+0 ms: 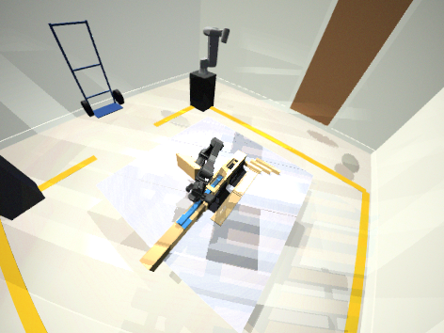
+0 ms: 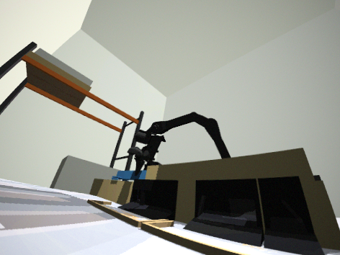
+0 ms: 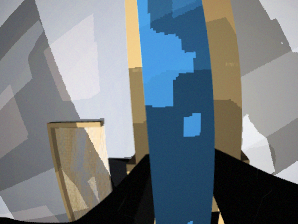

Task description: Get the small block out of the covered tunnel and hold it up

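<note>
Small block: we cannot make it out in any view; by the task it sits inside the tunnel, so neither freeing nor lifting it is done. Our tool looks closed on the blue handle, one finger against each side. We judge the grip is just being made; drawing the cage out, taking the block and raising it are left.

Only the top view shows the wooden rail reaching past the lower-left edge of the surface, and the loose rods towards its upper-right edge. The exterior view gives us the tunnel's dark side openings face-on; the wrist view alone shows both finger contacts.
</note>
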Motion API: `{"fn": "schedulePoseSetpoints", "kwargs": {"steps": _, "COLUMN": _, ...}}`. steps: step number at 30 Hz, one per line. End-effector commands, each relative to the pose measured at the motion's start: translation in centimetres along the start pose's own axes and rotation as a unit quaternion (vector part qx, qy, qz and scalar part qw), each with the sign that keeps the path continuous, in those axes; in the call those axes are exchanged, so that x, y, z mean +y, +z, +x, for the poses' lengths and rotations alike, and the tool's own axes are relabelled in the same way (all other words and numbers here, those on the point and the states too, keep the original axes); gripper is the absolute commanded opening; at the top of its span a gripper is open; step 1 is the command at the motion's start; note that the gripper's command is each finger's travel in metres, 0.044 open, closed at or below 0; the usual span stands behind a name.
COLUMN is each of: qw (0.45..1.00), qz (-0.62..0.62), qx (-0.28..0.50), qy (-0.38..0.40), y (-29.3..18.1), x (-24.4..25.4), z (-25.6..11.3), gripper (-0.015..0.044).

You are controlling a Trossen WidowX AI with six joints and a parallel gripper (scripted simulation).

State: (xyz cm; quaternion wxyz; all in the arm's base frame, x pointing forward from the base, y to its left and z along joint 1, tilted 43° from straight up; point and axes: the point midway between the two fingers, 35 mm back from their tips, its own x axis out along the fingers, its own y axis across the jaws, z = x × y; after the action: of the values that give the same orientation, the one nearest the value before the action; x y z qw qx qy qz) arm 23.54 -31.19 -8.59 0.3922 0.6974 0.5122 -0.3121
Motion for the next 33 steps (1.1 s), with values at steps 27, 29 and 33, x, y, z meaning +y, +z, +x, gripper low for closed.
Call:
{"fn": "schedulePoseSetpoints", "kwargs": {"steps": 27, "qw": 1.000, "qz": 0.004, "qx": -0.013, "qy": 0.001, "y": -5.0, "x": -0.1, "z": -0.9, "gripper": 0.0026}}
{"fn": "schedulePoseSetpoints", "kwargs": {"steps": 29, "qw": 1.000, "qz": 0.004, "qx": -0.013, "qy": 0.001, "y": -5.0, "x": -0.1, "z": -0.9, "gripper": 0.0079}}
{"fn": "schedulePoseSetpoints", "kwargs": {"steps": 33, "qw": 1.000, "qz": 0.004, "qx": -0.013, "qy": 0.001, "y": -4.9, "x": -0.1, "z": -1.0, "gripper": 0.0184}}
